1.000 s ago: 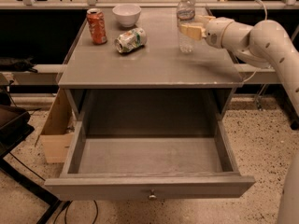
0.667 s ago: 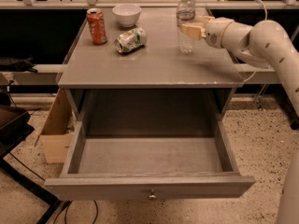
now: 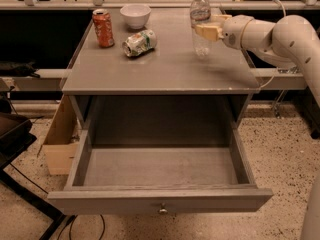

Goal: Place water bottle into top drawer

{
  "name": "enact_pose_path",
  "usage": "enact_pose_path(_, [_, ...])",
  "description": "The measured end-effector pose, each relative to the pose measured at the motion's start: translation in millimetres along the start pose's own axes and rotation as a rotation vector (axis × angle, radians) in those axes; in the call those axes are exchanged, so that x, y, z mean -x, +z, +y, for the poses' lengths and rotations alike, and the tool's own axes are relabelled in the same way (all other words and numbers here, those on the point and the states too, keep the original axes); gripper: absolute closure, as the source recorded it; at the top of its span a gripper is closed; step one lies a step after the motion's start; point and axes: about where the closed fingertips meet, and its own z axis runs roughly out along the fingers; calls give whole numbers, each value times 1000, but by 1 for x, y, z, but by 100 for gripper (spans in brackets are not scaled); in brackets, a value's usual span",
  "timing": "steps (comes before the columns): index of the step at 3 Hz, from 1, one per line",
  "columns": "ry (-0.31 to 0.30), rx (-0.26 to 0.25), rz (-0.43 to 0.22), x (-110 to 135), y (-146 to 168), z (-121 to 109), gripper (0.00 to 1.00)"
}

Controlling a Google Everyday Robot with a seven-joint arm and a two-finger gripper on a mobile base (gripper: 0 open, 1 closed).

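The arm has shifted slightly and the gripper has closed since a second ago; bottle and cans sit in the same spots. The top drawer (image 3: 100, 200) is pulled fully out below the table (image 3: 165, 69), its floor bare. The gripper (image 3: 209, 28) is at the table's back right, pinching the water bottle (image 3: 200, 11) around its middle, one finger across the front and one behind. The bottle stands upright on the tabletop, not yet lifted.

Risks as I see them:
- The clear plastic is thin and slick, so a mid-body grip may let it slip or tilt on the lift.
- The path runs forward over the table edge and then down; too low and the bottle base clips the edge or the drawer's front panel.
- Released high, it may bounce and roll.
- The green-and-white can (image 3: 139, 42), lying on its side, and the orange can (image 3: 103, 28) are well to the left, so a strike there is unlikely.
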Motion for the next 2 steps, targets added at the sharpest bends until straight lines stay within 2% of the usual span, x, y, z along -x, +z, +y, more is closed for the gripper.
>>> enact_pose_path(1, [-62, -2, 61, 20, -41, 14, 100])
enact_pose_path(2, [-112, 12, 137, 39, -91, 50, 100])
